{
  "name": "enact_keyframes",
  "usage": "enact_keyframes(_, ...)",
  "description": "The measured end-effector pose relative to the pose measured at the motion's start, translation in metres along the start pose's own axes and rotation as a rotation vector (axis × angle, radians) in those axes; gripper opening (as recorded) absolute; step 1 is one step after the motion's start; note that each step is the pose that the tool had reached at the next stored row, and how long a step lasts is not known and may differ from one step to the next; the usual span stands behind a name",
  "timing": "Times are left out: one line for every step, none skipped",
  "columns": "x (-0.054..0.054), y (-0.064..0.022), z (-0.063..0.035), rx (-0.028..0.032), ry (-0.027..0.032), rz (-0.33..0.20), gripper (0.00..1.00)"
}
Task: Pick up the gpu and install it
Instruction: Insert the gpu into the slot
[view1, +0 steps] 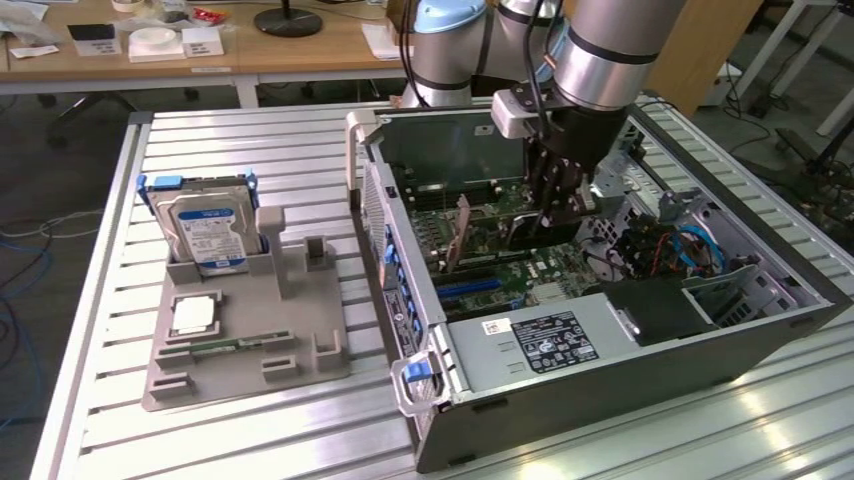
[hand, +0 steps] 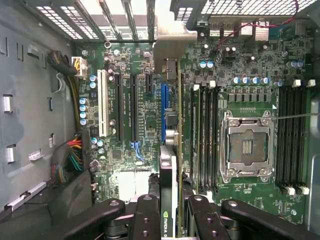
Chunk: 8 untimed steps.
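Plainly, the tool (hand: 171, 212) is clenched on the gpu (hand: 170, 165). Its dark fingers (hand: 145, 215) press on both faces of the card, near the end that carries the green logo. The card stands on edge, so the wrist view looks straight down along its thin top edge.

From the grip, the gpu's long axis runs away towards the back wall of the computer case (view1: 601, 400). Its silver end bracket (hand: 172, 45) sits near the slotted openings (hand: 125, 17) in that wall.

The card lies parallel to the expansion slots on the motherboard (hand: 250, 75). It is lined up with, or just beside, the blue slot (hand: 164, 100), on the side nearer the memory slots (hand: 202, 135) and the CPU socket (hand: 247, 150). The black slots (hand: 134, 107) lie on its other side. Judging by this, the card hangs over the blue slot with its connector edge facing down, but whether that edge already touches the slot cannot be told.

In the exterior view the tool (view1: 558, 215) reaches down inside the open case. Well apart from it, on the surface (view1: 240, 150) towards the exterior view's left, a grey fixture (view1: 254, 345) holds a hard drive (view1: 207, 225) upright.
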<state>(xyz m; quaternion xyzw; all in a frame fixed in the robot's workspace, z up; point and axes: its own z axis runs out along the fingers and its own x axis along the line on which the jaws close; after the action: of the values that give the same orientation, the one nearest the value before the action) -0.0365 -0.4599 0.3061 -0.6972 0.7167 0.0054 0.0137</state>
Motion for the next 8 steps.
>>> enact_keyframes(0.0, 0.0, 0.0, 0.0, -0.0001, 0.0, 0.26)
enact_keyframes(0.0, 0.0005, 0.0001, 0.0001, -0.0001, 0.0, 0.26)
enact_keyframes(0.0, 0.0012, 0.0004, 0.0002, -0.0002, 0.0, 0.26)
enact_keyframes(0.0001, 0.0019, 0.0006, 0.0001, -0.0002, 0.0, 0.26)
enact_keyframes(0.0001, 0.0021, 0.0006, 0.0001, -0.0002, 0.0, 0.26)
enact_keyframes(0.0001, 0.0021, 0.0006, 0.0, -0.0001, 0.0, 0.26)
enact_keyframes(0.0001, 0.0021, 0.0006, 0.0001, -0.0001, 0.0, 0.26)
enact_keyframes(0.0001, 0.0021, 0.0006, 0.0001, -0.0001, 0.0, 0.26)
